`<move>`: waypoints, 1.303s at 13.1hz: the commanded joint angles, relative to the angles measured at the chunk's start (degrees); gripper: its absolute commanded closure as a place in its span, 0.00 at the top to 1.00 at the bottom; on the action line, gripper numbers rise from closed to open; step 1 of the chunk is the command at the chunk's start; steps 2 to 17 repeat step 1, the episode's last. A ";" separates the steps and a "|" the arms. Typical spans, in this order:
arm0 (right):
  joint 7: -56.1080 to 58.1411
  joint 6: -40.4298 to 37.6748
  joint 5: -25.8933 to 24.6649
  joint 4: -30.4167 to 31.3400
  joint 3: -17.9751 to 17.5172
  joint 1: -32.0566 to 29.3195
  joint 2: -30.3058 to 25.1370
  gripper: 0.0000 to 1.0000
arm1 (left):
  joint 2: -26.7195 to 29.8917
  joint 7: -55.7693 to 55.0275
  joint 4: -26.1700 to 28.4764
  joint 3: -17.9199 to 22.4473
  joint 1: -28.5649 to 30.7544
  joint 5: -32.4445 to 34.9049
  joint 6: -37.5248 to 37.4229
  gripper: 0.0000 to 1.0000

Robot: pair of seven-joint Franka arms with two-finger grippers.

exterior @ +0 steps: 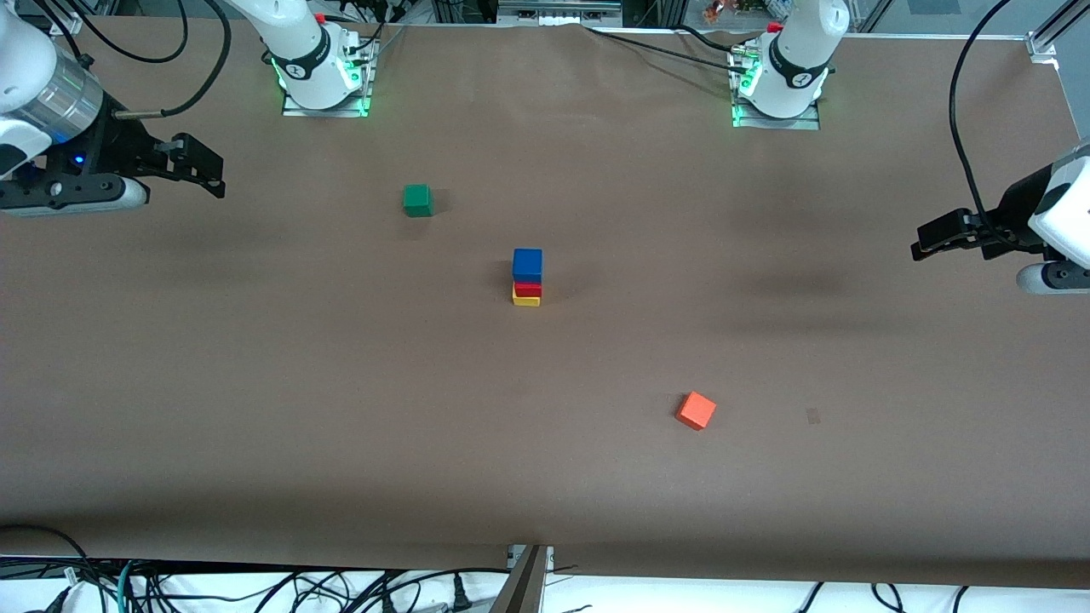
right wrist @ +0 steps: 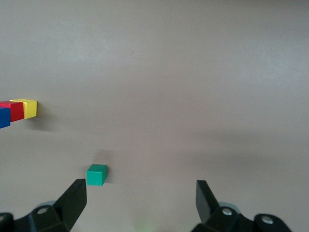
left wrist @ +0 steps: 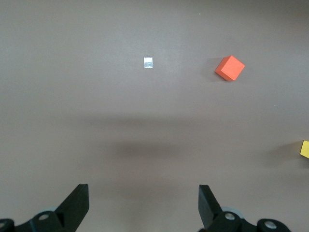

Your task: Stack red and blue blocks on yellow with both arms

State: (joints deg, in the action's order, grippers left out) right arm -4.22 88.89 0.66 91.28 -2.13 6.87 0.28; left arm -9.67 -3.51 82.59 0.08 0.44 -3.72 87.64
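In the middle of the table stands a stack of three cubes: the blue block (exterior: 527,264) on top, the red block (exterior: 528,289) under it, and the yellow cube (exterior: 525,300) at the bottom. In the right wrist view the same stack shows as yellow (right wrist: 29,108), red (right wrist: 14,111) and blue (right wrist: 4,117). My right gripper (exterior: 204,170) (right wrist: 141,191) hangs open and empty over the right arm's end of the table. My left gripper (exterior: 932,238) (left wrist: 143,193) hangs open and empty over the left arm's end. An edge of the yellow cube (left wrist: 305,149) shows in the left wrist view.
A green cube (exterior: 417,200) (right wrist: 96,175) lies farther from the front camera than the stack, toward the right arm's end. An orange-red cube (exterior: 696,410) (left wrist: 230,68) lies nearer the camera, toward the left arm's end. A small pale mark (left wrist: 148,63) is on the brown table cover.
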 commanded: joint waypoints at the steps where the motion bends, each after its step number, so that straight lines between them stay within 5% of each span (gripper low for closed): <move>1: 0.61 -1.44 -0.58 -1.81 -0.25 -0.45 0.69 1.00 | -0.61 1.13 -1.29 0.36 0.26 -1.03 -1.15 1.00; 17: 0.61 -1.44 -0.58 -1.81 -0.25 -0.45 0.69 1.00 | -0.61 1.13 -1.29 0.36 0.26 -1.03 -1.15 1.00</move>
